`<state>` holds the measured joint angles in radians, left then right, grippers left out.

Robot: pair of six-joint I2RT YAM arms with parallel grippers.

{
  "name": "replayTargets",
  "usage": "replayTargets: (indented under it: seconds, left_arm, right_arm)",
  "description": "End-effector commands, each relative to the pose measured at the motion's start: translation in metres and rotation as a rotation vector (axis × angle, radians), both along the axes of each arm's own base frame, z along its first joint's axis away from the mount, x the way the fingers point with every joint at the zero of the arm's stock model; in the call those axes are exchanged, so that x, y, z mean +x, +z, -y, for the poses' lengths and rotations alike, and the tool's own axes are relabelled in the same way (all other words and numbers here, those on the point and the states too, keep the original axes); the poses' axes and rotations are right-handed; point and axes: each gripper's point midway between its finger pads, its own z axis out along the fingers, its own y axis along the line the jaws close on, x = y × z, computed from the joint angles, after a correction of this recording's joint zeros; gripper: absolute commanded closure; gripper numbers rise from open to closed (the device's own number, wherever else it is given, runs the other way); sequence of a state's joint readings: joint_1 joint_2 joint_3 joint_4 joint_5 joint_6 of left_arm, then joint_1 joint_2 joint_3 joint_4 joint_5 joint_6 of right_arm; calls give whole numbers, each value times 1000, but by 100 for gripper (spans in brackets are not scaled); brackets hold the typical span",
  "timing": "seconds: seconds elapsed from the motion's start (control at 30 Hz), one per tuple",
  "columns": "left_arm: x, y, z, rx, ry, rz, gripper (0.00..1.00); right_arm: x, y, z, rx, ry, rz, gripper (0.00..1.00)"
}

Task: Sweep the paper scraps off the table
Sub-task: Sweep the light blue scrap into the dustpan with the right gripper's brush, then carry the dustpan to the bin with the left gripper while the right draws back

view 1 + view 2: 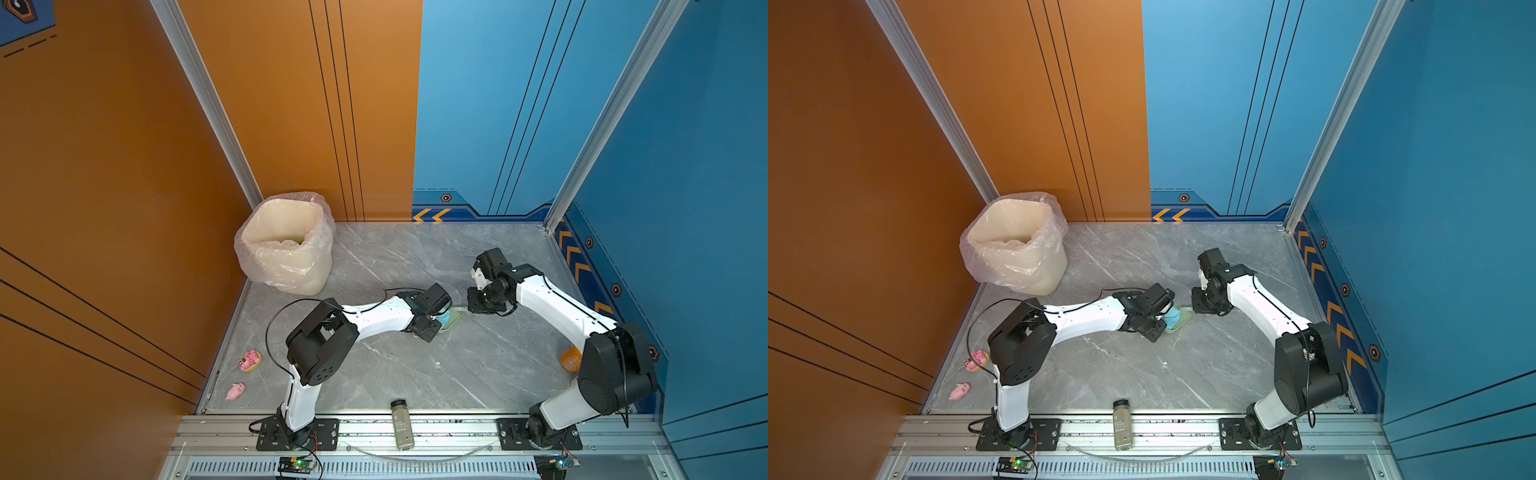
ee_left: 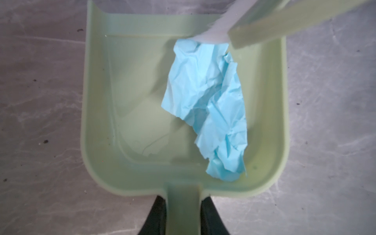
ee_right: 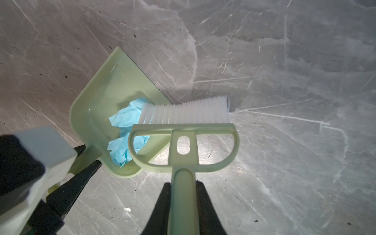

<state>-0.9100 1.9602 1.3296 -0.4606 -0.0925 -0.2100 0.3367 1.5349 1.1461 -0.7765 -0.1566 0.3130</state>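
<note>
Jaws clamped: left gripper (image 2: 183,203) on dustpan (image 2: 95,101) handle, right gripper (image 3: 184,187) on brush (image 3: 183,114); early tilt could spill blue scrap (image 2: 211,91).

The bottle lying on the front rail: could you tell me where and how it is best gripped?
Probably mid-body on the bottle, from straight above, jaws spanning its width. It lies on its side across the front rail, black cap toward the table, so both long flanks are free.

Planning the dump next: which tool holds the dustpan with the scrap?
The left tool: it grips the dustpan by its handle, the blue paper scrap lying inside. The right tool holds the brush instead.
</note>
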Motion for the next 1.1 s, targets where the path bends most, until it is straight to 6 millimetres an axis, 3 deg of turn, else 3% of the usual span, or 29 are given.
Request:
replayTargets:
  seconds: [0.0, 0.27, 0.4, 0.7, 1.07]
  left_arm:
    - [4, 5, -7, -12, 36, 37, 100]
    - [14, 34, -25, -91, 115, 156, 100]
    - [16, 52, -37, -93, 132, 197, 100]
    - [25, 102, -69, -116, 192, 216, 100]
    - [49, 191, -118, -210, 313, 301, 100]
  right_arm:
    - [-6, 11, 15, -18, -37, 13, 100]
    - [14, 47, 41, 119, -192, 131, 100]
    - [15, 56, 58, 163, -272, 156, 100]
    - [8, 49, 75, 185, -324, 142, 100]
    - [8, 41, 71, 199, -321, 117, 100]
